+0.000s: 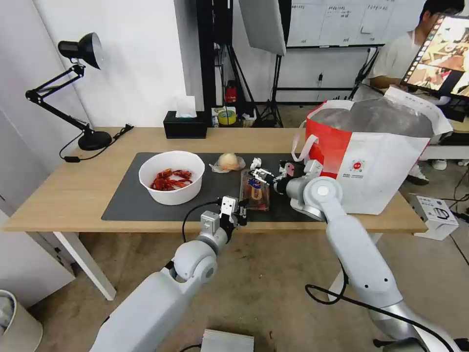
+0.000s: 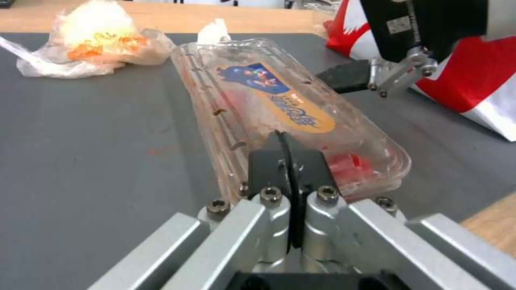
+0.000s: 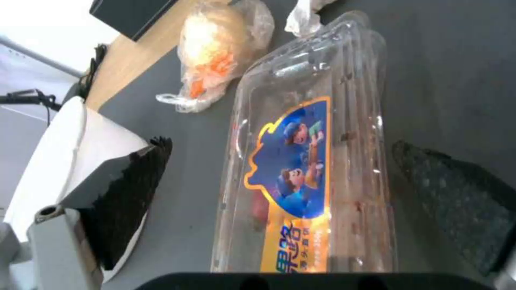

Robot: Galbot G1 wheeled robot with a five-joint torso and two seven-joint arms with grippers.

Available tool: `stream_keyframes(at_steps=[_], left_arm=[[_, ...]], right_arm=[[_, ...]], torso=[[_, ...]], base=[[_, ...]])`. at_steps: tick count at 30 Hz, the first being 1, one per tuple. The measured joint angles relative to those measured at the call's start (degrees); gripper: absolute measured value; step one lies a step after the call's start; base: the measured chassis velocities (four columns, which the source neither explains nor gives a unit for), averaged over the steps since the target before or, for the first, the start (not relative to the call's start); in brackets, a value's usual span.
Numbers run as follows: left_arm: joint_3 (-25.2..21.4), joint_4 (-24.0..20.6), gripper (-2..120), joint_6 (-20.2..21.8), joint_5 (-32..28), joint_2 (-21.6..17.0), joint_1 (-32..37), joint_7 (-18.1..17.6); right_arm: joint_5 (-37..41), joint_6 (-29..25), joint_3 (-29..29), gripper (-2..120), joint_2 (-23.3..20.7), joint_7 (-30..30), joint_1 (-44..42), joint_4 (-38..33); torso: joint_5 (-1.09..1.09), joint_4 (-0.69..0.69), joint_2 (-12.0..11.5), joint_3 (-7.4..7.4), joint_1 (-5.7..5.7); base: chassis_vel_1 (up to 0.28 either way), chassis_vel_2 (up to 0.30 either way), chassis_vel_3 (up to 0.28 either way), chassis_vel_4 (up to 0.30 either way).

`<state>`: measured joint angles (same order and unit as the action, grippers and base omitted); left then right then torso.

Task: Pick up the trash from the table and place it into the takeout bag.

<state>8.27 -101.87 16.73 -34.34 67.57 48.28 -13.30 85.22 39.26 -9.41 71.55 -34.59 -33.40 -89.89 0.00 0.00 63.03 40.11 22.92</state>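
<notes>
Jaws of the right gripper [image 1: 257,174] straddle the clear, blue-and-orange-labelled tray [image 1: 255,191].

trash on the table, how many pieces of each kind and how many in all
white round bowl of red shells: 1
clear plastic hinged tray: 1
plastic-wrapped beige lump: 1
small white paper wad: 1
total: 4, all on the dark grey mat, none in the takeout bag

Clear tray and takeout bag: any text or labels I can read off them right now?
Clear plastic tray: cartoon sticker; large blue Chinese characters, cut off at the frame edge, small print below; neither is legible.
Takeout bag: round red logo, small print beneath, too small to read.
Whiteboard: handwriting, illegible.
</notes>
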Motion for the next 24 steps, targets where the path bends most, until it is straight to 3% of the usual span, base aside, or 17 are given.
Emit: stream_keyframes(at_steps=[24], left_arm=[[0.62,-0.58,0,-0.03,-0.19,-0.56,-0.31,0.04]], right_arm=[[-0.51,1.34,1.56,100,2.38,-1.85,1.57,2.42]], torso=[[0.00,0.00,-0.01,0.00,0.00]], base=[[0.000,0.000,0.000,0.000]])
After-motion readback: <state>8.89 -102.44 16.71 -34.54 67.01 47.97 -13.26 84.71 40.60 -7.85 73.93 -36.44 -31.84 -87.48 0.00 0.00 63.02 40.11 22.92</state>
